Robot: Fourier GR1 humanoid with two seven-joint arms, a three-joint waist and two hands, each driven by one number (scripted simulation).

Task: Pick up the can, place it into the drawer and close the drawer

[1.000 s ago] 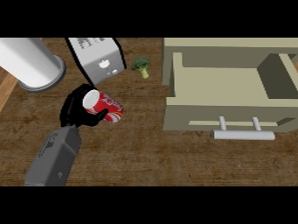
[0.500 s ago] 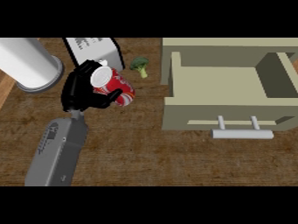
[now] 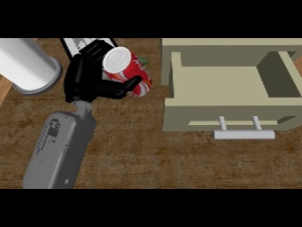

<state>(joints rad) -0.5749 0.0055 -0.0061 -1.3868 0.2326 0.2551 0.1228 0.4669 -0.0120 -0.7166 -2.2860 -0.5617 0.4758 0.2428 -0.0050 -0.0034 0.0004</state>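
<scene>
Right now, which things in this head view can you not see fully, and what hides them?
- Right hand: it shows nowhere in the head view.
- Can: the left hand curls round it and covers its left side.
- Green item behind the can: only a sliver shows, too little to identify.
- Black-and-white thing at the top: the left hand hides most of it.
- White cylinder: cut off by the left and top edges.
- Drawer: its near wall hides the near part of its floor.

A: How many cans?
B: One can (image 3: 128,71), red with a white lid, left of the drawer.
A: And drawers?
B: One drawer (image 3: 235,86), open, at the right, with one handle (image 3: 243,134) on its near face.
A: Hands?
B: One hand (image 3: 91,82), at the left.
A: Anything else on the table (image 3: 179,164)?
B: One white cylinder (image 3: 19,64) far left, one black-and-white thing mostly hidden behind the hand, and one green thing (image 3: 144,63) mostly hidden behind the can.
</scene>
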